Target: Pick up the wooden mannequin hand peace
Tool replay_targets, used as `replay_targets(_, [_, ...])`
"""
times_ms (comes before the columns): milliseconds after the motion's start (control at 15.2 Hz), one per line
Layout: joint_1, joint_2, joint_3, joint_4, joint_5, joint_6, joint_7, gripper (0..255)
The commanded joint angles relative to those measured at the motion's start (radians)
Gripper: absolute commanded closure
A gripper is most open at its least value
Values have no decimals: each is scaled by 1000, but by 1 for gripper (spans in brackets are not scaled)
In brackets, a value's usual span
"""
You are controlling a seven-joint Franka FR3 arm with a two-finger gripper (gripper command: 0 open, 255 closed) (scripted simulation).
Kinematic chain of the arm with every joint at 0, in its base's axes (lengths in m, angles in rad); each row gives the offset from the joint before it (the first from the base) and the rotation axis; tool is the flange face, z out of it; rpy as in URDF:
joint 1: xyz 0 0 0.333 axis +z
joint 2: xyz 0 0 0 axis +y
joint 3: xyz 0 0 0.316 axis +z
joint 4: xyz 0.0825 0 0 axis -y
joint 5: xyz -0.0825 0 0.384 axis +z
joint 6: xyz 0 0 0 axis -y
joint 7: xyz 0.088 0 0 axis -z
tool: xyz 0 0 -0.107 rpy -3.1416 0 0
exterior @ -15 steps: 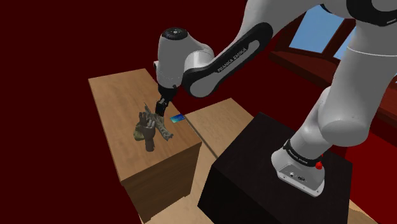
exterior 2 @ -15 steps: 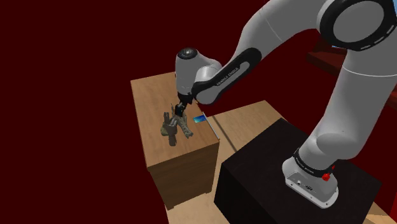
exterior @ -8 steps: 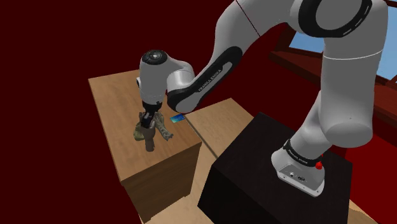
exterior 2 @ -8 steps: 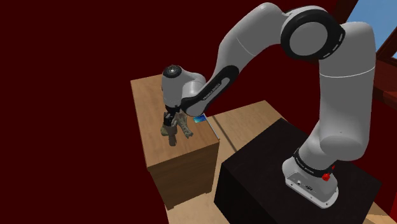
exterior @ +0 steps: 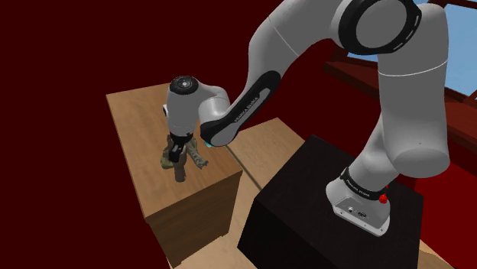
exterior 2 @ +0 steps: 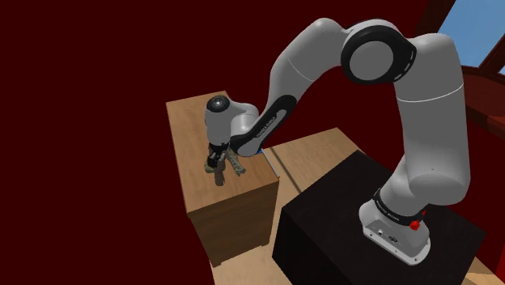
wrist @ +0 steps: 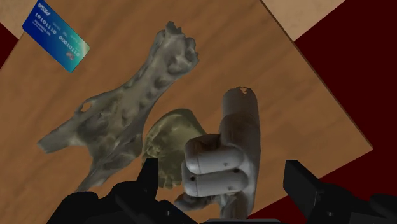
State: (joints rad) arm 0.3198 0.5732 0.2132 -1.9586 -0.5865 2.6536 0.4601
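Two bits of writing are showing. "FRANKA EMIKA" is running in white along the dark forearm link of the arm (exterior: 243, 107). A blue card (wrist: 56, 36) is carrying a row of white digits, looking like ones and zeros, too small to read in full. The card is lying flat on the wooden bench (exterior: 137, 126) (exterior 2: 188, 121) (wrist: 267, 70), near the mannequin hand but apart from it.

The mannequin hand (exterior: 183, 163) (exterior 2: 221, 172) (wrist: 219, 162) is sitting on the bench's half nearer the stand, mottled olive and grey-brown rather than clean wood. In the wrist view its curled knuckles are sitting between the black jaws, and a long forked piece is stretching towards the card. The jaws are standing apart, one on each side of the knuckles, with a clear gap on one side, and they are gripping nothing. In both outside views the jaws are pointing down right over the mannequin hand, and the white wrist is covering part of it.

A lower wooden top (exterior: 264, 145) (exterior 2: 311, 154) is lying between the bench and the black stand (exterior: 306, 214) (exterior 2: 332, 235). A red button (exterior: 383, 199) (exterior 2: 419, 214) is showing on the arm's base. Dark red walls are surrounding everything, and a window (exterior: 462, 46) (exterior 2: 479, 36) with a blue pane is showing at upper right.
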Motion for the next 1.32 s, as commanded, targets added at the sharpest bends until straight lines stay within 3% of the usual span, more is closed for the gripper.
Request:
replay_targets(0, [5,14,-5,8,-6,6,6,0])
replay_targets(66, [5,14,-5,10,-5,5,5,255])
replay_targets(660, [5,14,-5,8,-6,6,6,255])
replay_targets(1254, [-30,-80,43,-9,55,-69,-52,255])
